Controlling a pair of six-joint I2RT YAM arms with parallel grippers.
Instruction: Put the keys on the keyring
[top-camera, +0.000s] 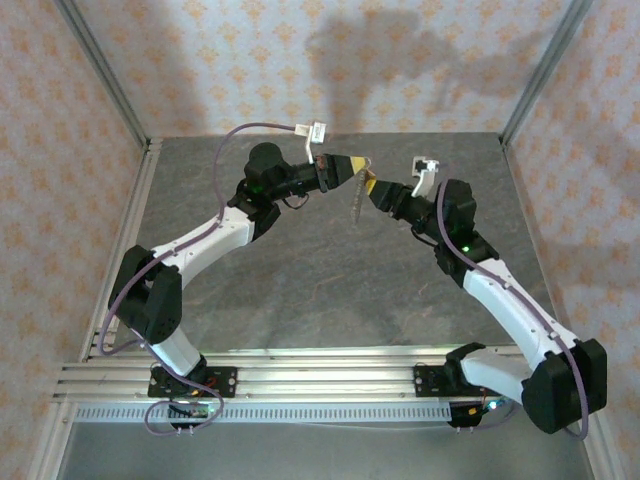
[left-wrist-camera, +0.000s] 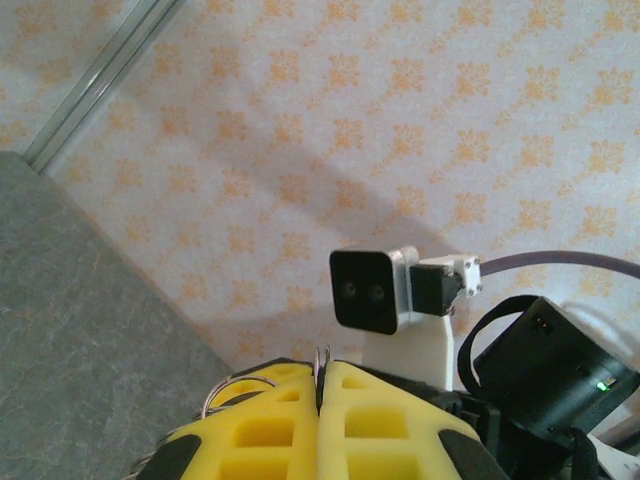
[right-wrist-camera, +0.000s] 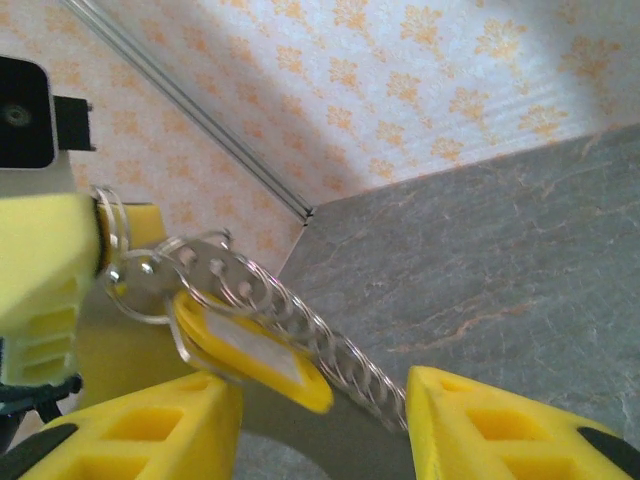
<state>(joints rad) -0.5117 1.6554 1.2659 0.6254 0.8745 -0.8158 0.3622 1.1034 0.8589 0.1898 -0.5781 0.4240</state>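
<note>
Jaws of the left gripper are pressed fully together on the keyring, while those of the right gripper stand roughly half open with nothing gripped. Beneath both lies the grey bench, and the left arm and right arm reach from its near edge to meet high over its far middle. Between the two grippers the keyring hangs in the air, well above the bench, its chain drooping below. In the right wrist view the key, with its yellow head, dangles just under the split ring that the left gripper pinches. It lies between and just above the right gripper's yellow fingers; whether it touches one of them, or is already threaded on, I cannot tell. The step in hand looks like taking the key by its head. To do it well, the right gripper should close squarely on the flat yellow head, clear of the chain, while the left holds the ring steady; a tilted or hurried pinch would likely swing the whole bunch away.
</note>
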